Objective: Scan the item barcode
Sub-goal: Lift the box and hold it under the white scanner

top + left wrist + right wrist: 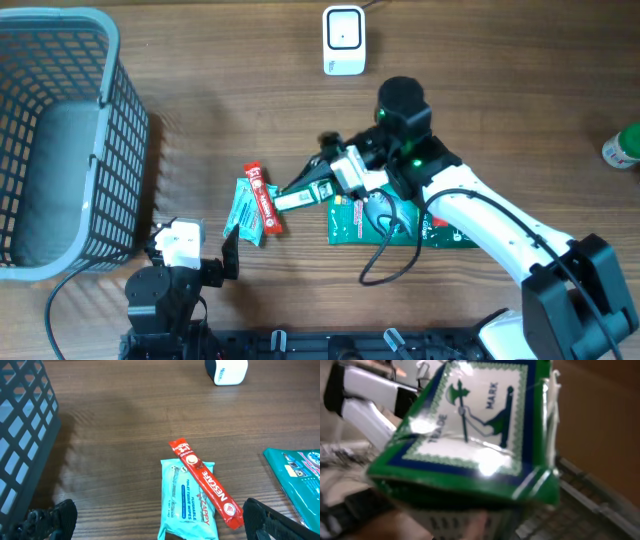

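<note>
Hanging low over the near edge of the desk, my left gripper has its fingers spread wide with nothing between them. Just beyond it lies a teal packet of wipes. A red coffee stick lies slantwise across the packet's right side, touching it. Farther in and to the right, my right gripper is pinched narrow on a small green and white box, the thing to be scanned. The box sticks out leftward from the fingers, high over the desk and well apart from the red stick. In my right wrist view its printed face, a trade mark figure holding an axe, fills the frame at a tilt. Under my right arm a flat green packet lies on the desk. Off to the left stands a grey basket. A green-capped bottle shows at the right edge. Farthest off, well apart from the box, stands the white scanner.
</note>
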Action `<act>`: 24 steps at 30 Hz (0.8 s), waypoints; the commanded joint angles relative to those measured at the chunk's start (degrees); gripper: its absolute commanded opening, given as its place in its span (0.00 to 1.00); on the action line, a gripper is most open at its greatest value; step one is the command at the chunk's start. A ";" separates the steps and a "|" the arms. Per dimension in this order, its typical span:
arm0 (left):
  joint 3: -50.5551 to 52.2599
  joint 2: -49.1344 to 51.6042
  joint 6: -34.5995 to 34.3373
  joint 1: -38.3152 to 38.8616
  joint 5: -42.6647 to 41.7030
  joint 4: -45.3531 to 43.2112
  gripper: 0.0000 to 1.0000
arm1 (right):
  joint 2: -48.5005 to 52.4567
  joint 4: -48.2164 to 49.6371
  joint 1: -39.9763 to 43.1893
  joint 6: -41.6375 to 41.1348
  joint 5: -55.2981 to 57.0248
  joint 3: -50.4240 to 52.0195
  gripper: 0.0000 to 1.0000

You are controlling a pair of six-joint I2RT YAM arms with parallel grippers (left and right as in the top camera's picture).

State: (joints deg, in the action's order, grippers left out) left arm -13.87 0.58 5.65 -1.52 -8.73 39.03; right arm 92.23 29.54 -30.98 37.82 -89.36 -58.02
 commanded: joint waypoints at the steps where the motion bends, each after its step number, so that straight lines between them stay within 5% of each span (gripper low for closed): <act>1: 0.42 -0.20 -0.57 -0.22 0.48 -0.17 1.00 | -0.61 4.70 0.94 -3.76 -3.63 -0.48 0.05; 7: 0.42 -0.20 -0.55 -0.22 0.48 -0.17 1.00 | -0.61 4.33 1.03 -5.62 -3.58 -0.48 0.04; 10: 0.42 -0.20 -0.55 -0.22 0.48 -0.17 1.00 | -0.61 3.74 1.81 -23.52 8.11 -0.48 0.04; 14: 0.42 -0.20 -0.57 -0.22 0.48 -0.15 1.00 | -0.61 -11.34 3.28 -52.85 42.82 -0.48 0.04; 19: 0.42 -0.20 -0.55 -0.22 0.48 -0.17 1.00 | 0.31 -16.98 3.41 -66.71 61.00 -0.61 0.04; 24: 0.42 -0.20 -0.57 -0.20 0.48 -0.15 1.00 | 10.34 -19.78 5.64 -74.53 62.55 -8.59 0.05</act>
State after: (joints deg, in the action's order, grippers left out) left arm -13.87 0.58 5.65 -1.52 -8.60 39.00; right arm 95.29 11.97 -26.72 -29.04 -31.66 -59.64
